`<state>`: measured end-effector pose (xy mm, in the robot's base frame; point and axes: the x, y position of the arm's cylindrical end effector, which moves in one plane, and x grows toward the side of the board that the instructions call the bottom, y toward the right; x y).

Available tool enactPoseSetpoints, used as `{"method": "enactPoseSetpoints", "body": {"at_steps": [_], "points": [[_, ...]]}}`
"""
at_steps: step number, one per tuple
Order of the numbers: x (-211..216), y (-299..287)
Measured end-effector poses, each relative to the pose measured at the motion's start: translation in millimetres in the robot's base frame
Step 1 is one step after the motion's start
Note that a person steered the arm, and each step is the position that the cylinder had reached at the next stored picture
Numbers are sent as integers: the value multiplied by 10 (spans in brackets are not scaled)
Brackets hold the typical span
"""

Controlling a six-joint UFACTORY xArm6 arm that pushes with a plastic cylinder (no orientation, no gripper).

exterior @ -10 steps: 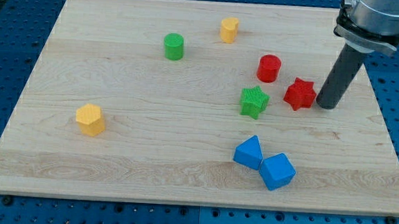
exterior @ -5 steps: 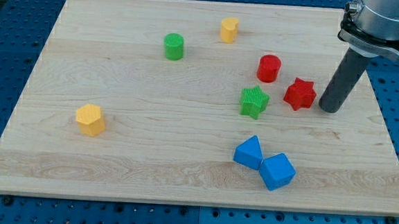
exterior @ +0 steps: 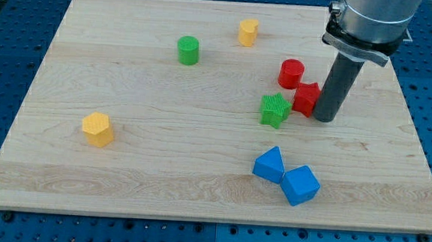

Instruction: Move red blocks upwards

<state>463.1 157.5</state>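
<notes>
A red star block [exterior: 305, 98] lies right of centre, touching or nearly touching the green star block [exterior: 275, 110] at its lower left. A red cylinder [exterior: 291, 73] stands just above it, close to it. My tip [exterior: 323, 118] is pressed against the red star's right side, and the rod partly hides that side of the star.
A green cylinder [exterior: 189, 50] and a yellow block [exterior: 248, 32] sit near the view's top. Another yellow block [exterior: 97, 129] is at the left. Two blue blocks [exterior: 270, 165] [exterior: 301, 185] touch each other at the lower right. The wooden board's right edge [exterior: 415, 126] is well to the right of the rod.
My tip has moved left and pushed the red star left, up to the green star and under the red cylinder. Other blocks have not moved.
</notes>
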Motion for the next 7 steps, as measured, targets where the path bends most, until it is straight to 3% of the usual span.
{"method": "enactPoseSetpoints", "body": {"at_steps": [7], "points": [[-289, -589]]}}
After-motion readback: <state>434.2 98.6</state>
